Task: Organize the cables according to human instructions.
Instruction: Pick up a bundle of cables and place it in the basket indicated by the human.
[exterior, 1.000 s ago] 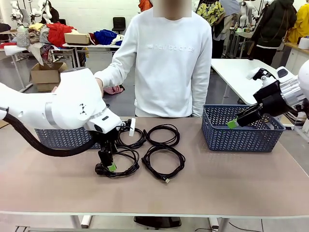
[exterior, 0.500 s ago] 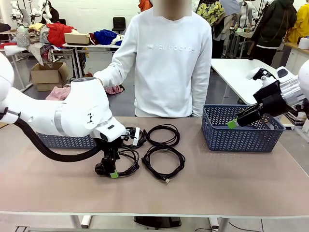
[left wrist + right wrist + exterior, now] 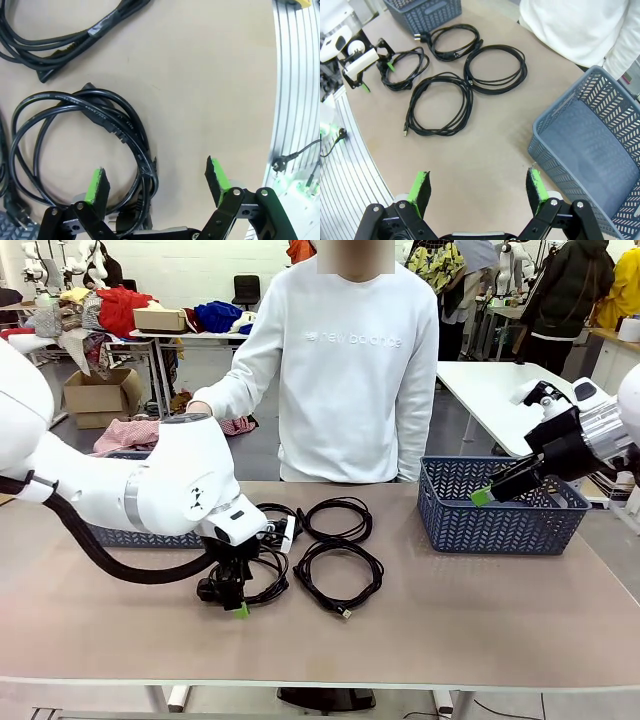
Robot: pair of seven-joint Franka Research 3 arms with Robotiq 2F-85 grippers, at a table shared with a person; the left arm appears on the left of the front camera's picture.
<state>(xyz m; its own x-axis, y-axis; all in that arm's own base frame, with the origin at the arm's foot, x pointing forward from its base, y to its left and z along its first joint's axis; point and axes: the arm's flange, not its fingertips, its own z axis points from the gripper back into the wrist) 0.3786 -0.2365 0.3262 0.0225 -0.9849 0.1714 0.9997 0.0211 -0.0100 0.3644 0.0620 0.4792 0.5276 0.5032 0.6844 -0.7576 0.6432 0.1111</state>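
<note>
Four coiled cables lie left of middle, toward the counter's far edge. The left pincer, jaws apart, straddles the near-left coil; the grasp seems in hand, and closing on its loops comes next. The right pincer, also apart, hovers over the blue basket.

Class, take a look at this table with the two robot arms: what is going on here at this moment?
The left gripper is down at a coiled black cable with a chunky plug. Its jaws are open around one side of the coil and nothing is gripped yet. Three other black cable coils lie beside it on the table. The right gripper hangs open and empty by the blue slotted basket. A person in a white sweatshirt stands at the far side.
</note>
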